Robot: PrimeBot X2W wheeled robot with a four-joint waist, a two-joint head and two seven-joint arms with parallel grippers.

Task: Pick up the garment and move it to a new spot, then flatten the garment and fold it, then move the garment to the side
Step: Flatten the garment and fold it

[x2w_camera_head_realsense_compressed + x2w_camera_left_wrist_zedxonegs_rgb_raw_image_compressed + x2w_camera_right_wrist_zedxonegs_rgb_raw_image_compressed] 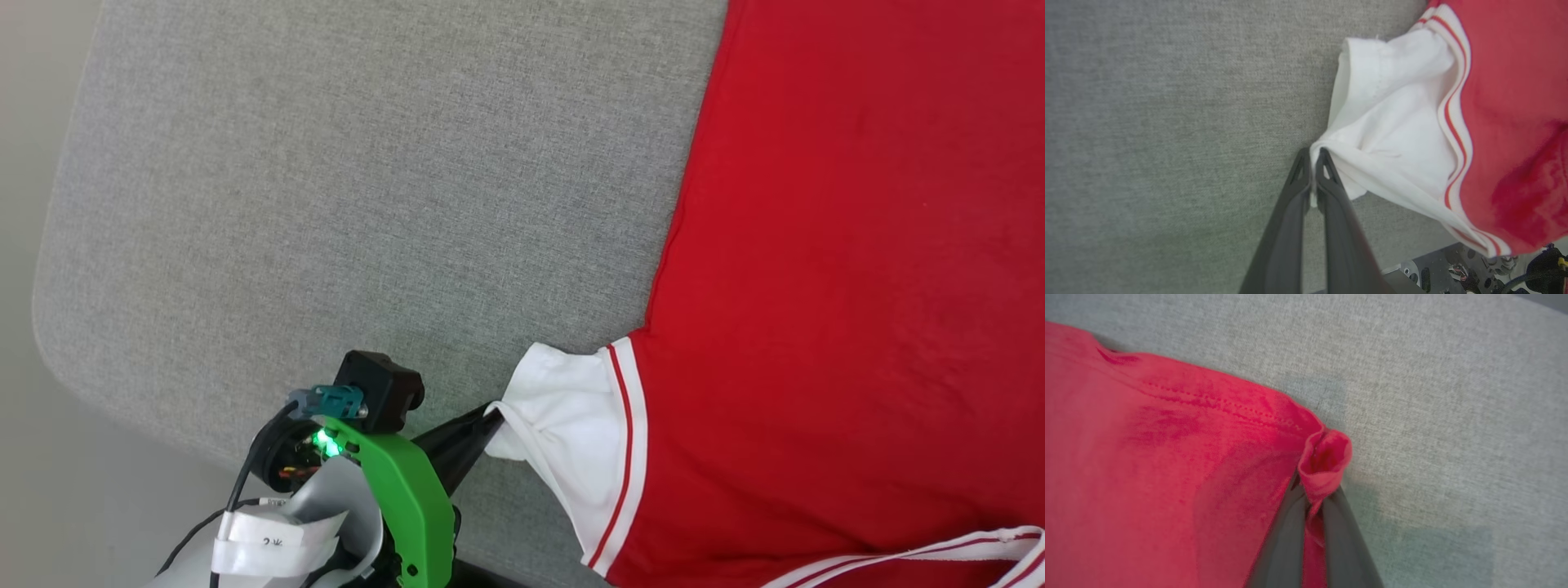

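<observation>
Left gripper (1312, 163): fingers pinched the white sleeve (1392, 122) of the garment (841, 245). Right gripper (1316, 498): closed on a red hem corner. Garment lay spread on grey fabric surface (367, 163). Judged: flattening in hand; folding and moving aside outstanding.

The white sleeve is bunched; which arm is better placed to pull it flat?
Left, I think. The left gripper is shut on the edge of the white sleeve, with bare grey surface beside it. The right gripper pinches a red hem corner instead.
</observation>
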